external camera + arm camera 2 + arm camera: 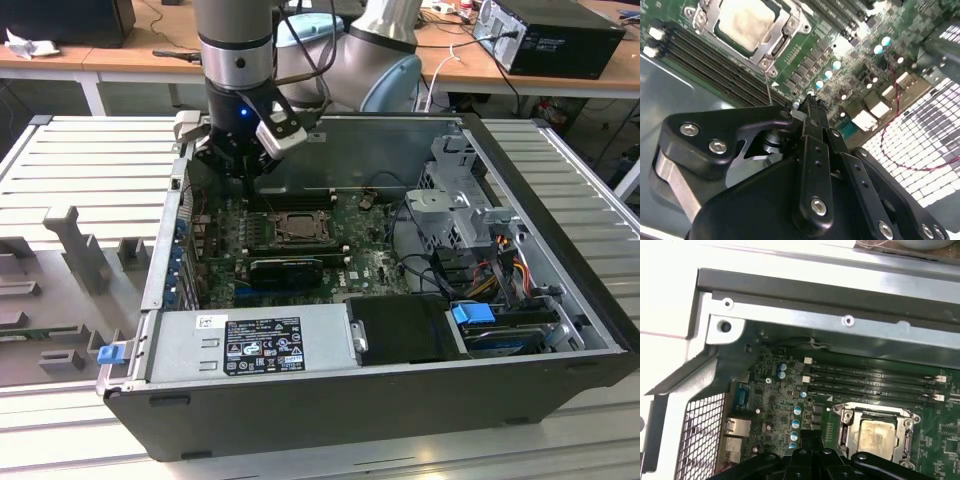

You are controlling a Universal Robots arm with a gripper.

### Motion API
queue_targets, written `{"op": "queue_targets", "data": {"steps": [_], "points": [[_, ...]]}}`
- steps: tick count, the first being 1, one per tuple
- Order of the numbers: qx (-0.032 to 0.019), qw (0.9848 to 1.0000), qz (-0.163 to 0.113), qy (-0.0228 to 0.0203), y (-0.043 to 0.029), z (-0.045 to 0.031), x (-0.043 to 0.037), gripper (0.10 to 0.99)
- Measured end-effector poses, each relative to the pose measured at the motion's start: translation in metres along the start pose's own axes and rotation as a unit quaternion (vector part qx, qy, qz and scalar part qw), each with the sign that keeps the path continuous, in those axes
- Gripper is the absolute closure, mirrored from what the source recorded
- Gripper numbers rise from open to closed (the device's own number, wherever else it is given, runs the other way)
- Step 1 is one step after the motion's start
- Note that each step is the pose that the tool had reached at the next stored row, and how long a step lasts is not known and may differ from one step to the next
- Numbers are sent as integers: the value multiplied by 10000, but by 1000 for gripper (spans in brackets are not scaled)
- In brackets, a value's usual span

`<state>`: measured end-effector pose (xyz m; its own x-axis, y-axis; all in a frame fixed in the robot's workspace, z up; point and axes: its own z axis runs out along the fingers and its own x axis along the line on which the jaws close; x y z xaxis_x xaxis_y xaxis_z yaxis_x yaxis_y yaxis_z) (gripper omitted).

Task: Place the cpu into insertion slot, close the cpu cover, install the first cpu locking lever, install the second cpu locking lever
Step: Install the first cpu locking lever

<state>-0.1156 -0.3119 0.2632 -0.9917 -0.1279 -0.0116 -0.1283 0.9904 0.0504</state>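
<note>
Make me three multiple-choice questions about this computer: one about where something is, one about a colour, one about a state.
1. Where is the cpu?
A. on the power supply
B. on the table outside the case
C. on the motherboard, beside the memory slots

2. What colour is the motherboard?
A. red
B. green
C. white

3. How does the cpu cover sit?
A. down flat around the cpu
B. standing upright
C. taken off

Answers:
1 C: in both wrist views the pale chip lies on the board next to the long slots.
2 B: the board is green in all views.
3 A: the metal frame lies flat around the chip.
</note>
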Motion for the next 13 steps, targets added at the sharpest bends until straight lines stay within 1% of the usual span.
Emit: {"op": "queue_targets", "data": {"steps": [2,3,5,7,9,13], "points": [[-14,10000,0,-2,39,21,-3,980],[-37,10000,0,-5,96,48,-11,980],[-44,10000,0,-6,165,63,-20,980],[-44,10000,-1,-6,178,67,-44,980],[-44,10000,11,-6,172,70,-100,980],[-44,10000,21,-7,168,73,-123,980]]}}
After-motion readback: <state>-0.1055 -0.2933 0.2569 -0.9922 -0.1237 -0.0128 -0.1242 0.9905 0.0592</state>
